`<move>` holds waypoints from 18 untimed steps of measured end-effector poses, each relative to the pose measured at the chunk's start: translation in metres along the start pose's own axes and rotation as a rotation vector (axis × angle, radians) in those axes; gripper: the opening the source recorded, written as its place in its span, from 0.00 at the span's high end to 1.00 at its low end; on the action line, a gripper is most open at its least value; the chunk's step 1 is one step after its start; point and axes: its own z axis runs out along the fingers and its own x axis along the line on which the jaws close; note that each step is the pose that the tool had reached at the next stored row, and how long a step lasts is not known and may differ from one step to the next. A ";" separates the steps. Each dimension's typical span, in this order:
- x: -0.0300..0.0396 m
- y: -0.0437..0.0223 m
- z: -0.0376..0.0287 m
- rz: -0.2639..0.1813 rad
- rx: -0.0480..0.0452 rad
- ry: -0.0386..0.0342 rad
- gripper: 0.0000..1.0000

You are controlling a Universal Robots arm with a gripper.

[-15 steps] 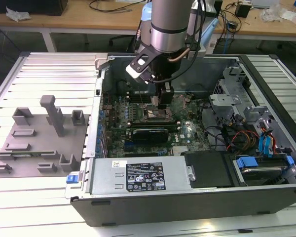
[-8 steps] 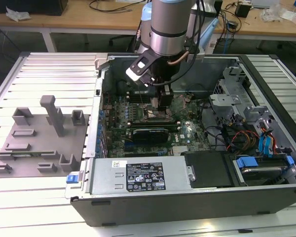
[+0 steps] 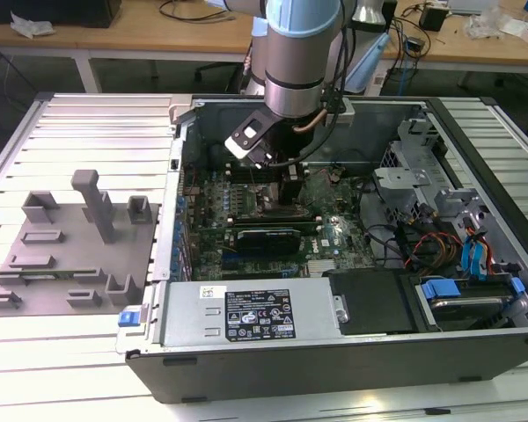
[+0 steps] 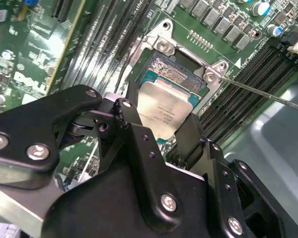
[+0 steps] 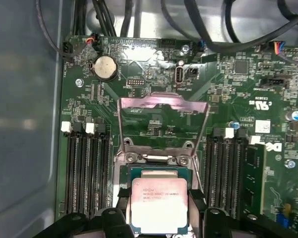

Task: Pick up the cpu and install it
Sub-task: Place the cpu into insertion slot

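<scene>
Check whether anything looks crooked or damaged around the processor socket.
Nothing stands out. The pincer grips the cpu squarely over the open socket, whose metal frame stands raised.

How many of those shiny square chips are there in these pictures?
1. The cpu sits between the fingers of the hand, just over the open socket on the green motherboard, in both wrist views. Others could be hidden under the arm.

The cpu [image 5: 159, 206] sits pinched between black fingers [image 5: 197, 209] right over the open socket [image 5: 138, 173], its metal flap [image 5: 163, 106] tipped up, dark slots [image 5: 87, 173] flanking it on the green board [image 5: 238, 94].
</scene>
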 end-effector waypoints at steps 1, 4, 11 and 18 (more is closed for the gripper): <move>0.0005 -0.0006 0.0009 0.000 0.0000 0.0000 0.46; 0.0012 -0.0027 0.0044 0.000 0.0001 -0.0008 0.46; 0.0012 -0.0035 0.0091 0.013 0.0001 -0.0017 0.46; 0.0012 -0.0038 0.0121 0.044 -0.0004 -0.0024 0.46</move>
